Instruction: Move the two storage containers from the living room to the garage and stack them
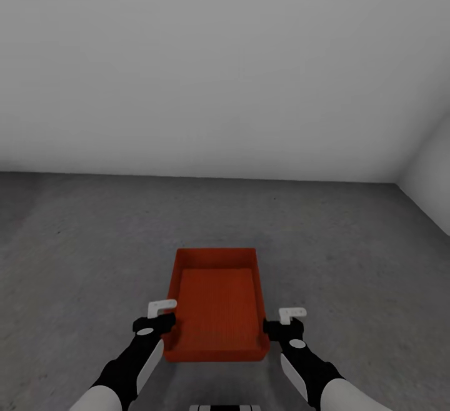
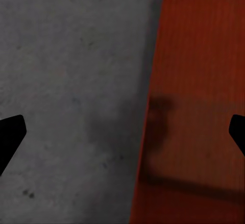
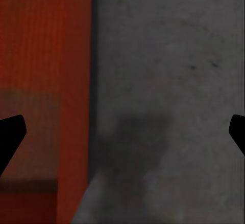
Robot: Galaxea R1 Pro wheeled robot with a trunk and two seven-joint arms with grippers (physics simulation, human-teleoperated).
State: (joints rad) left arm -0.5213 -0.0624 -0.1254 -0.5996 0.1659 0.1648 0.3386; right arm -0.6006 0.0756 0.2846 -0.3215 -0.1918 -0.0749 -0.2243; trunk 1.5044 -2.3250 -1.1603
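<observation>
Head view: finely ribbed red-orange rectangular bin [image 1: 216, 303] on matte grey floor [image 1: 87, 242], flanked by both spread end effectors.

I am seeing one storage container [image 1: 215, 301] sitting on the floor [image 1: 81, 254], and two grippers: left gripper [image 1: 161, 312], right gripper [image 1: 284, 320].

the head camera looks forward and steeply down from above the arms, taking in the dark grey floor [image 1: 81, 254] and pale wall [image 1: 219, 60] toward 12 o'clock. each wrist camera stares straight down, close, between dark fingertips [image 2: 9, 137]. all three share the container [image 1: 215, 301] and the floor beside it.
</observation>
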